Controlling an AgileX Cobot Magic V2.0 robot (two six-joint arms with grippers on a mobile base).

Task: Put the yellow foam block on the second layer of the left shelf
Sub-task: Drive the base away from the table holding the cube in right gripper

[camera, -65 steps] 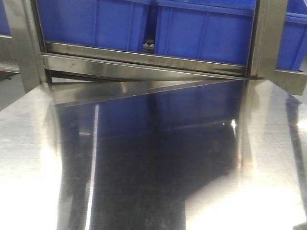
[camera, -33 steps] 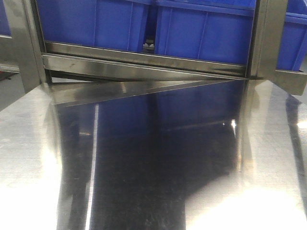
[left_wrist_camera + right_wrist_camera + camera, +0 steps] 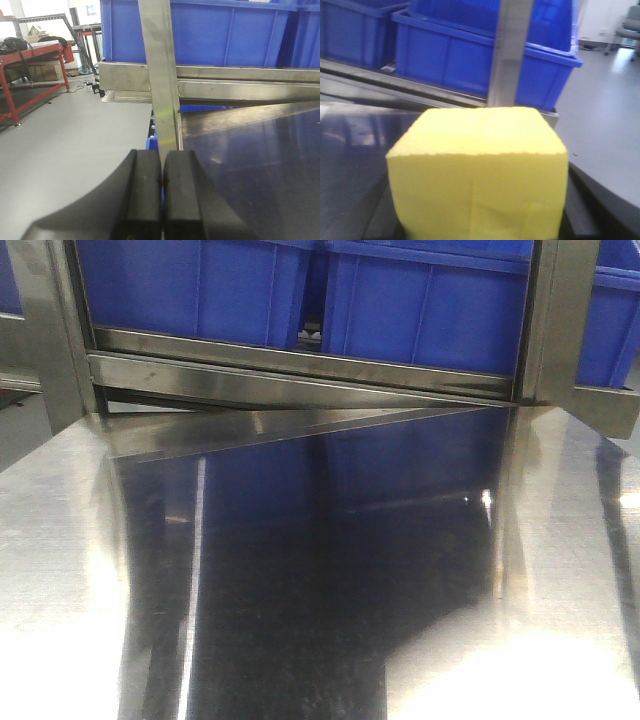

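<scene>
Currently my right gripper is clamping the bright yellow cubic foam block in its grip, blue plastic bins standing ahead of it; my left gripper is pressing its black pads together.

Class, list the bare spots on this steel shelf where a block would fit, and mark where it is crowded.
Bare: the whole steel shelf surface, from the near edge back to the rail, between the left upright and the right upright. Crowded: above the rail, blue bins stand side by side.
</scene>
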